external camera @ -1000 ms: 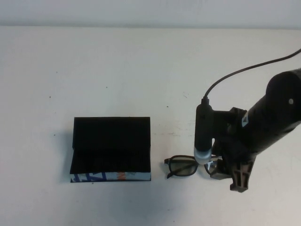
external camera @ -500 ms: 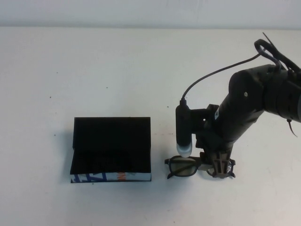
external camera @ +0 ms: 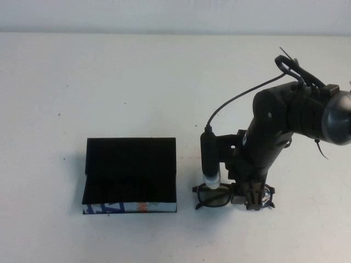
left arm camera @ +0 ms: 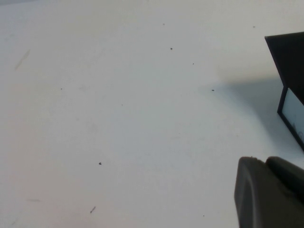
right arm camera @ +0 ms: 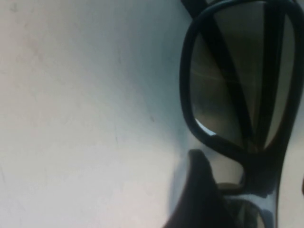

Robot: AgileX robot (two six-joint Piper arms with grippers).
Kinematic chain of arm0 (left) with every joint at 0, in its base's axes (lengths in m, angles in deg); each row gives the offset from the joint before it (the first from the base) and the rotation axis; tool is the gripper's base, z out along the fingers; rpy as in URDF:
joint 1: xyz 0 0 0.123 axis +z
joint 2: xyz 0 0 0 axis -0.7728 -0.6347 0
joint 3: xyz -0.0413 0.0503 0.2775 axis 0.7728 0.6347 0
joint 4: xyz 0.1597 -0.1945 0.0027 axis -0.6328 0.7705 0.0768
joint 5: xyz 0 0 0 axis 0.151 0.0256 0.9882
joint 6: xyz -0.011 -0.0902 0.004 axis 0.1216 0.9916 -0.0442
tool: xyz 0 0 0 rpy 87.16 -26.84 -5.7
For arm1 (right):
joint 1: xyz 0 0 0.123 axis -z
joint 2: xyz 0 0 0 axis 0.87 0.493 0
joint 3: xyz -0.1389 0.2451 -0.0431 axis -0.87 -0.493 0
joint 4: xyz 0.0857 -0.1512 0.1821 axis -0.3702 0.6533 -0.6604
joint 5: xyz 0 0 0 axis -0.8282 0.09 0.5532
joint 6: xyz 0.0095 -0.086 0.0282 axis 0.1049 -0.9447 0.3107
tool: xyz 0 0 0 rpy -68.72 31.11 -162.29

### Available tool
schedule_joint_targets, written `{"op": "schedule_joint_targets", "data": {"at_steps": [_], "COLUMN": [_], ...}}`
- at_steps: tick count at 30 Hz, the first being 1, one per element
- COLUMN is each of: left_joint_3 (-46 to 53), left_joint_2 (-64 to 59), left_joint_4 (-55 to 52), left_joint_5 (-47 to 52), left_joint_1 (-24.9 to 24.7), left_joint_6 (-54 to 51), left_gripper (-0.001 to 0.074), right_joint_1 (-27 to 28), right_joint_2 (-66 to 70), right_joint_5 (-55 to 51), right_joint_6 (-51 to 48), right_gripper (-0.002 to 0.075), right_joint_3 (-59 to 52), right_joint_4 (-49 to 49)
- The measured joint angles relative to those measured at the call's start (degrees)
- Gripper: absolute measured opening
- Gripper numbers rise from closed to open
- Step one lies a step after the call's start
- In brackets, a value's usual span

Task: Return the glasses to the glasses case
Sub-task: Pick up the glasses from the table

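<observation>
Glasses (external camera: 215, 195) lie flat on the white table (external camera: 137, 82), just right of the open black glasses case (external camera: 130, 174). Right gripper (external camera: 253, 198) is down over the frame's bridge area; cannot tell whether its jaws grip. Left gripper (left arm camera: 270, 194) is raised near the case; its jaws are closed and empty

Right tool (external camera: 253, 198) points down at the table; left tool (left arm camera: 270, 192) hovers high.
</observation>
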Motion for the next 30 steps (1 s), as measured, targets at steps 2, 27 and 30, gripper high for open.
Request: {"op": "schedule_joint_targets", "data": {"at_steps": [2, 27, 30], "left_joint_3": [0.0, 0.0, 0.0], "left_joint_2": [0.0, 0.0, 0.0], "left_joint_4": [0.0, 0.0, 0.0], "left_joint_5": [0.0, 0.0, 0.0], "left_joint_1": [0.0, 0.0, 0.0], "left_joint_6": [0.0, 0.0, 0.0], "left_gripper": [0.0, 0.0, 0.0], "right_joint_1": [0.0, 0.1, 0.1], "right_joint_2": [0.06, 1.32, 1.32], "right_joint_5": [0.38, -2.56, -3.24], "right_joint_6": [0.0, 0.0, 0.0], "right_gripper": [0.0393, 0.0254, 0.0203], "right_joint_3": [0.0, 0.0, 0.0], "right_joint_4": [0.1, 0.3, 0.3]}}
